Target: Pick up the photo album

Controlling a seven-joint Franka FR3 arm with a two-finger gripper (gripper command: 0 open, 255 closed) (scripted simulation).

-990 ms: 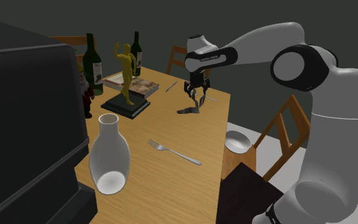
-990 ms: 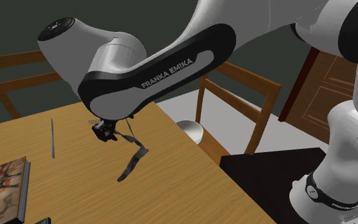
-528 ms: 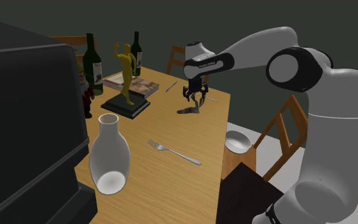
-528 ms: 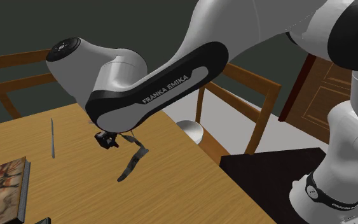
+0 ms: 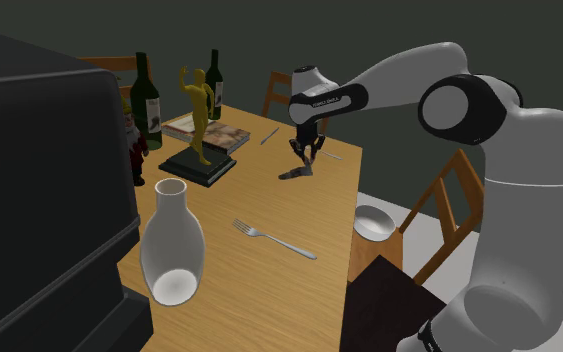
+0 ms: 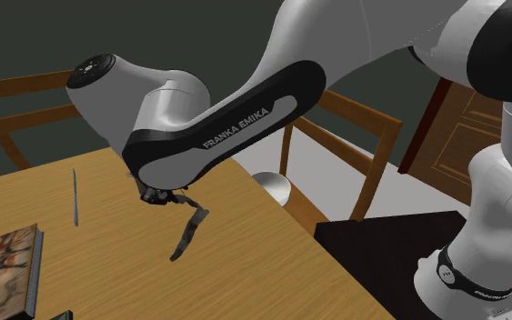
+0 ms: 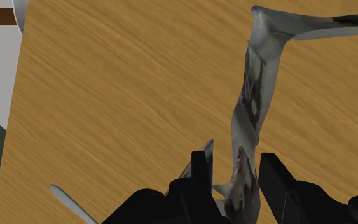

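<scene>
The photo album (image 5: pixel 297 172) is drawn as a thin grey bent sheet with dark blotches. It stands on edge on the wooden table (image 5: pixel 259 205), near the edge on the shoulder view's right. My gripper (image 5: pixel 306 153) hangs straight down over it, shut on its upper end. In the second exterior view the album (image 6: pixel 187 232) trails down from the gripper (image 6: pixel 167 195) to the tabletop. In the wrist view the two black fingers (image 7: pixel 199 175) clasp the grey sheet (image 7: pixel 254 95), which runs away from the gripper (image 7: pixel 234 184) across the wood.
A book with a pictured cover (image 5: pixel 214 130) lies at the back beside a yellow figurine (image 5: pixel 200 105) and two wine bottles (image 5: pixel 146 97). A white vase (image 5: pixel 172 243), a fork (image 5: pixel 274 239), a knife (image 6: pixel 76 195), a white bowl (image 5: pixel 374 221) and chairs (image 6: pixel 336 145) surround the spot.
The hand came down a little over the album, then the fingers went from standing apart to shut on its upper end. The album has not left the table.
</scene>
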